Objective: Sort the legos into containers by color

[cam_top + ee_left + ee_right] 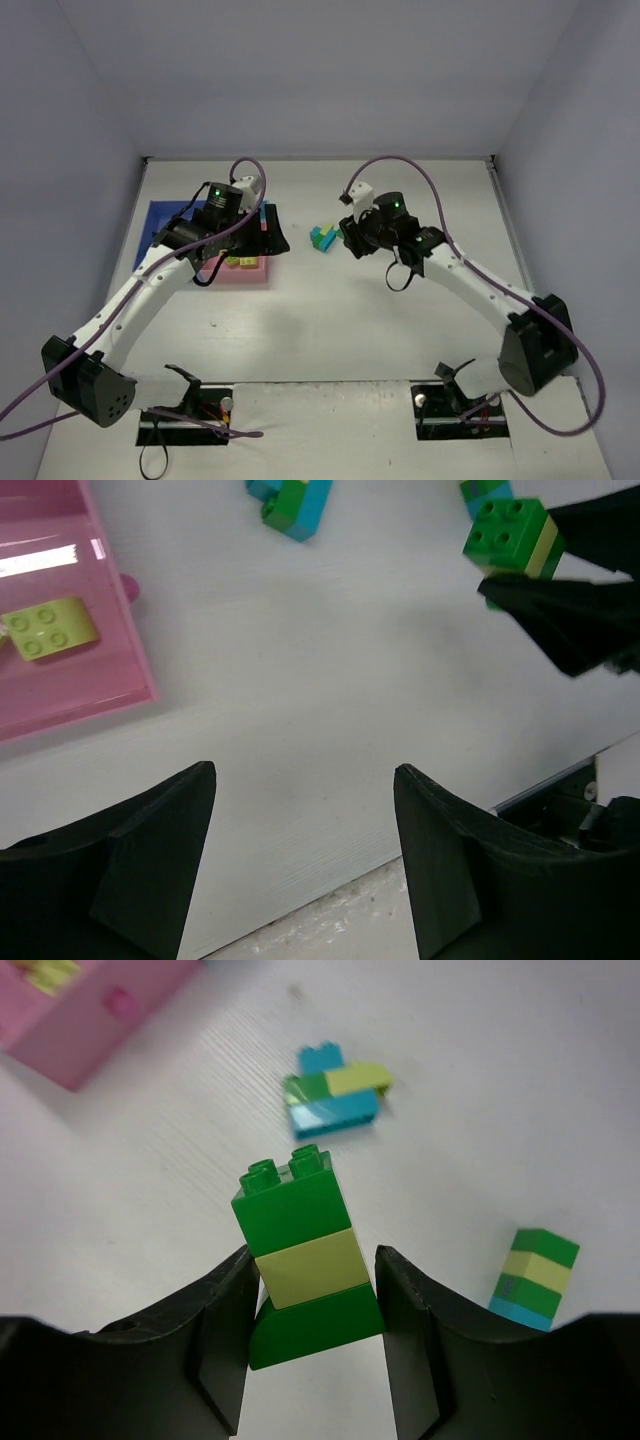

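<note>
The right pincer is pinching a 3-brick stack, green over yellow-green over green. It grips the lower bricks, so the studded top pokes out free. I'd guess that is deliberate: the colours are mixed, so the stack has to come apart before anything goes in a tray.

The left pincer is spread wide with nothing in it. It hangs over bare bench just beside the pink tray and is turned toward the held stack, probably to take that free end.

At least 2 yellow-green bricks already lie in the pink tray. Loose on the bench near the right arm are a teal, green and yellow-green cluster and a small striped stack. The blue tray adjoins the pink one, partly hidden by the left arm.
</note>
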You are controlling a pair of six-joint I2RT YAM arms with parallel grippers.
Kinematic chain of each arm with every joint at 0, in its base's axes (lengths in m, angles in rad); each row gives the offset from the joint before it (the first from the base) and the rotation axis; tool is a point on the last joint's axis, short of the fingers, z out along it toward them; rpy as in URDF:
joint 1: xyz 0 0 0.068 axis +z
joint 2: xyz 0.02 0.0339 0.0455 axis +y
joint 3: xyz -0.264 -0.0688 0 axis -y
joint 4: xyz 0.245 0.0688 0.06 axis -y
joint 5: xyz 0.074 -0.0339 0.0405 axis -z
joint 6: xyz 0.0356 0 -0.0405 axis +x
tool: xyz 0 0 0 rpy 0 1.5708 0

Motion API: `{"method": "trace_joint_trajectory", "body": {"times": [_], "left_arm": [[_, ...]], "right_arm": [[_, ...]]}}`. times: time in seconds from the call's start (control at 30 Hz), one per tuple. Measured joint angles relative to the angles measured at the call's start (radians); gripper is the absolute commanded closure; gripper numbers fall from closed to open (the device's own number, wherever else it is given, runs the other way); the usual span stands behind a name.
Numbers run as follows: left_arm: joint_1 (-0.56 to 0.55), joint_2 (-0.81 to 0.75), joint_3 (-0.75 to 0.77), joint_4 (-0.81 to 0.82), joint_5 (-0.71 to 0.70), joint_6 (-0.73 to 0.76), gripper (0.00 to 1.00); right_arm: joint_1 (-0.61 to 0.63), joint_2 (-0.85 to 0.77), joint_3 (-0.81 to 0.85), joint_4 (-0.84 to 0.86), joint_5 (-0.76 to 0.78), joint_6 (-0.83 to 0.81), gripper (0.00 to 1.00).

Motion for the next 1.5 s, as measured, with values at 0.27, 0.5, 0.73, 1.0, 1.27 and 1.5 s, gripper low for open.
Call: {"method": "trace_joint_trajectory", "body": {"times": [0.27, 0.5, 0.73, 1.0, 1.27, 1.5], "left_arm": [[-0.054, 0.077, 0.061, 0.130, 0.108, -0.096, 0.35], [-0.063, 0.119, 0.067, 0.233, 0.192, -0.172, 0.35], [-0.078, 0.141, 0.066, 0.301, 0.237, -0.198, 0.38], [-0.082, 0.176, 0.061, 0.358, 0.268, -0.206, 0.48], [-0.081, 0.209, 0.060, 0.389, 0.306, -0.209, 0.97], [-0.074, 0.216, 0.061, 0.393, 0.330, -0.194, 1.00]], "right_arm": [[0.148, -0.179, 0.000, 0.002, -0.021, 0.077, 1.00], [0.186, -0.208, -0.003, 0.008, -0.027, 0.116, 1.00], [0.186, -0.208, -0.010, 0.019, -0.030, 0.130, 1.00], [0.186, -0.208, -0.010, 0.030, -0.050, 0.130, 1.00], [0.185, -0.200, -0.010, 0.030, -0.058, 0.129, 1.00], [0.177, -0.201, -0.020, 0.036, -0.058, 0.117, 1.00]]}}
